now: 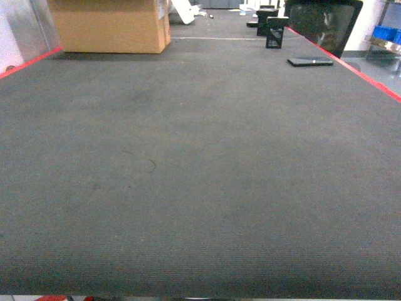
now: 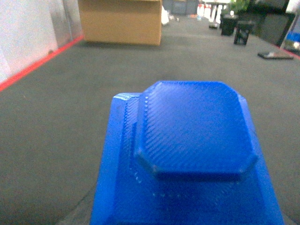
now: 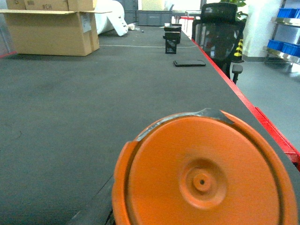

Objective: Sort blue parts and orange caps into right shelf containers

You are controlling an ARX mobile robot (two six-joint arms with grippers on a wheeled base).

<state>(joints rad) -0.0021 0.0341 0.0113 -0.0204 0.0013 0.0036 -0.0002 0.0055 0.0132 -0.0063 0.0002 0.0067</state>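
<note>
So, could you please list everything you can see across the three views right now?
Blue part: one, bright blue, filling the near foreground of the left wrist view.
Orange cap: one, orange, round, filling the near foreground of the right wrist view.
Table: one, dark grey mat with red edges, spans all the views.
Cardboard box: one, brown, far left of the table.
Black stands: at least two, black, far end right of centre.
Flat black device: one, black, near the right edge.
Office chair: one, black, beyond the right edge.
Blue bins: several, blue, on a shelf at far right.
Grippers: neither shows in any view, so I cannot tell how the part and cap are held.
</note>
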